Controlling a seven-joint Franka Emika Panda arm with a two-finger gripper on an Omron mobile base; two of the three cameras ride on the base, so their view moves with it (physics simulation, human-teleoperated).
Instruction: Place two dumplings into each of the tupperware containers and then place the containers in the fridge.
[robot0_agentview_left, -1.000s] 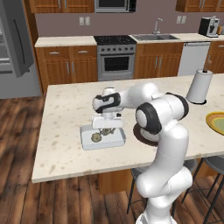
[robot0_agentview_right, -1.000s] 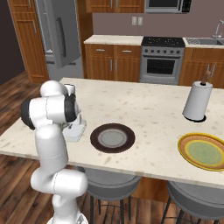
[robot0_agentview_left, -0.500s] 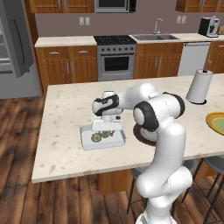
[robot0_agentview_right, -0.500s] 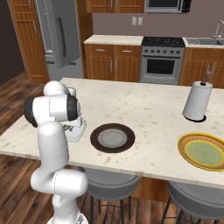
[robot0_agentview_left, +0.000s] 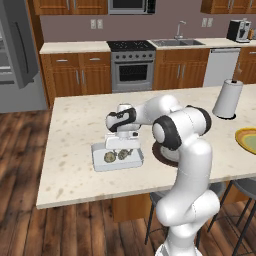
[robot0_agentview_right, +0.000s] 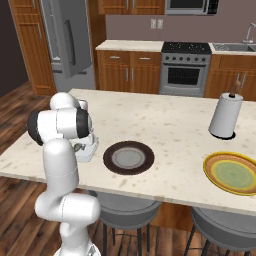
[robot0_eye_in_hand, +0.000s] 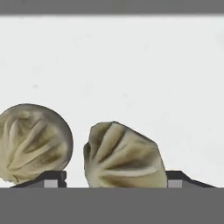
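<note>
Loading step, at the moment of release over the tupperware container (robot0_agentview_left: 99, 161): 2 dumplings lie side by side on its pale floor, one (robot0_eye_in_hand: 33, 142) off to the left of the hand view, the other (robot0_eye_in_hand: 124, 155) squarely between the finger tips. Gripper (robot0_agentview_left: 119, 141) hangs just above the tray on the island counter (robot0_agentview_left: 75, 125), jaws spread wide (dark tips (robot0_eye_in_hand: 52, 176) standing clear of the dumpling on either side, no squeeze visible), so nothing looks held; contact with the tray itself cannot be told.

Judged as: this container has its share of 2. No second container is seen on the counter.

Next move calls for a straight lift clear of the tray without nudging the centred dumpling, then gripping the tray by its rim for the carry.

Fridge (robot0_agentview_left: 17, 55) stands well apart, across the wooden floor at the far left, so a drive of the base looks necessary later.
</note>
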